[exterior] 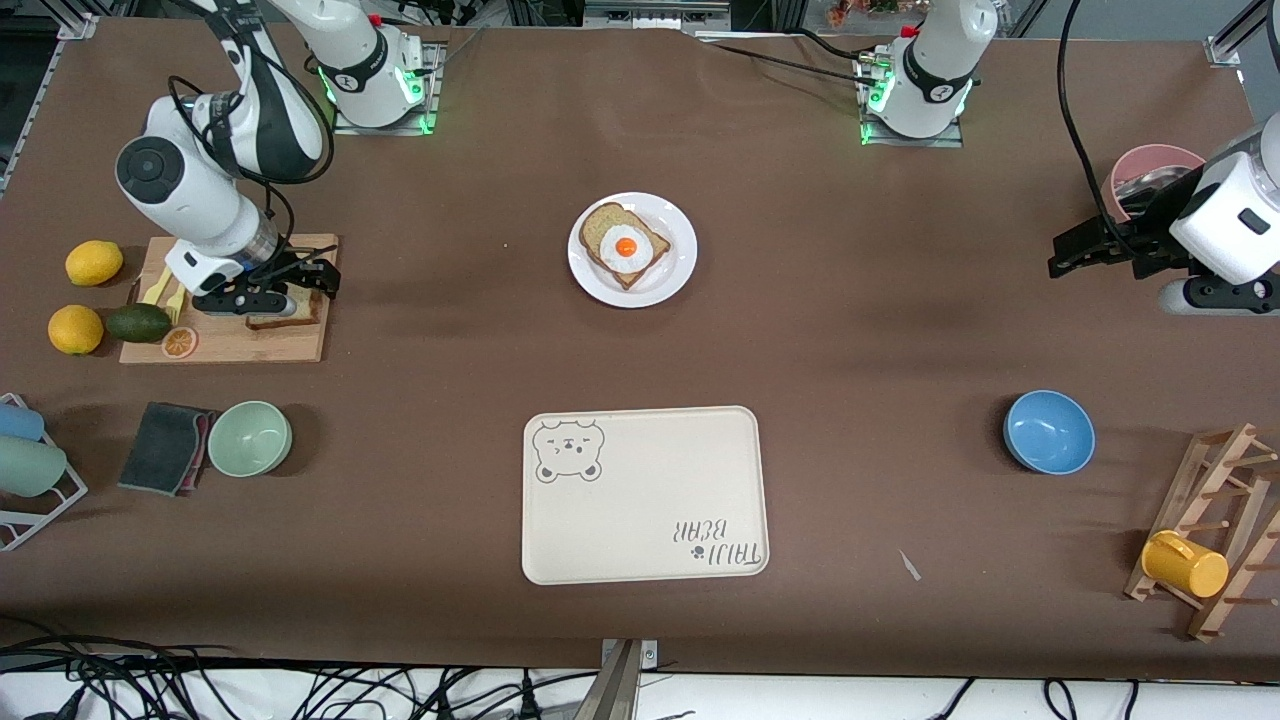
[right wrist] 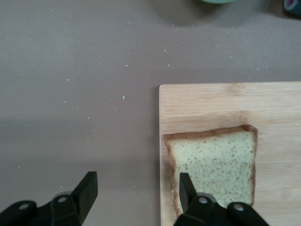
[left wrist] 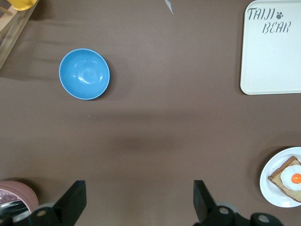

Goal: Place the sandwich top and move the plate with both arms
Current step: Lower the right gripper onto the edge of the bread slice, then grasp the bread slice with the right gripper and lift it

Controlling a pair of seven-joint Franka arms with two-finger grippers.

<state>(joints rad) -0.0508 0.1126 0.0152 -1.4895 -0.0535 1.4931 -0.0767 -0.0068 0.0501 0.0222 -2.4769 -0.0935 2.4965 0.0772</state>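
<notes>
At the right arm's end of the tabletop (exterior: 860, 330) we have two lemons (exterior: 93, 263) and an avocado (exterior: 138, 322) beside a wooden cutting board (exterior: 300, 345), with an orange slice on the board's near corner. The right gripper (exterior: 268, 300) is down over that board's edge, off to one side of the plain slice of bread (right wrist: 221, 165). In the right wrist view its fingers (right wrist: 186, 186) stand apart: one sits over the bread near the slice's edge, the other over bare tabletop just off the board. They are not clamped on anything that we can see. We judge this to be the pick-up of the sandwich top, with the grasp not yet made. Nearer the front camera than the board lie a folded cloth (exterior: 165, 447) and a green bowl (exterior: 250, 437).

In the middle sits the white plate (exterior: 680, 270), holding the slice with the fried egg (exterior: 626, 245). Nearer the camera than the plate is the bear-print tray (exterior: 640, 495).

Toward the left arm's end we see a blue bowl (exterior: 1048, 431), a wooden rack with a yellow cup (exterior: 1185, 564), and a pink bowl (exterior: 1155, 165). The left gripper (exterior: 1075, 250) waits in the air over bare tabletop, its fingers wide apart and empty.

Next, we think the right fingers need to straddle the slice's edge properly, close, lift, and carry it to the egg.
</notes>
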